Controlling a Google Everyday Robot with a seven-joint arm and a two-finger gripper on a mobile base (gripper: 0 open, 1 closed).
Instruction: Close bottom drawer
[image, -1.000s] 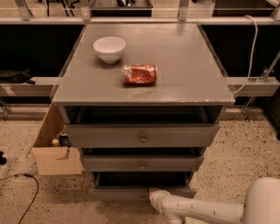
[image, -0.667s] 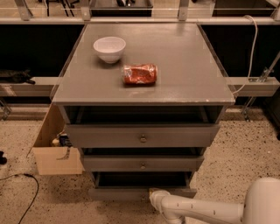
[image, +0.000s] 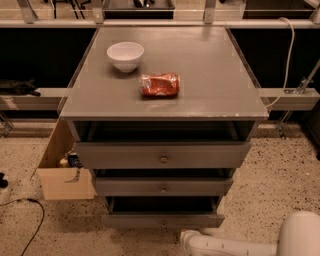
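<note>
We are looking at the bottom drawer (image: 162, 219), pulled out at the cabinet's (image: 165, 90) foot and not yet closed. Our gripper (image: 187, 240) is hovering just beneath its front, perhaps touching; we cannot tell its opening.

Grey cabinet top (image: 210, 75), centre of frame: carries an upright white bowl (image: 125, 55) toward its upper left and a crumpled red can (image: 159, 84) lying near the middle, the two apart. Speckled floor (image: 280, 175), lower half of frame: carries an open cardboard box (image: 62, 175) at lower left and a black cable (image: 30, 220) at far lower left. Gripper (image: 187, 241), on the white arm (image: 235, 247), sits low over the floor at the bottom edge, right of centre.
</note>
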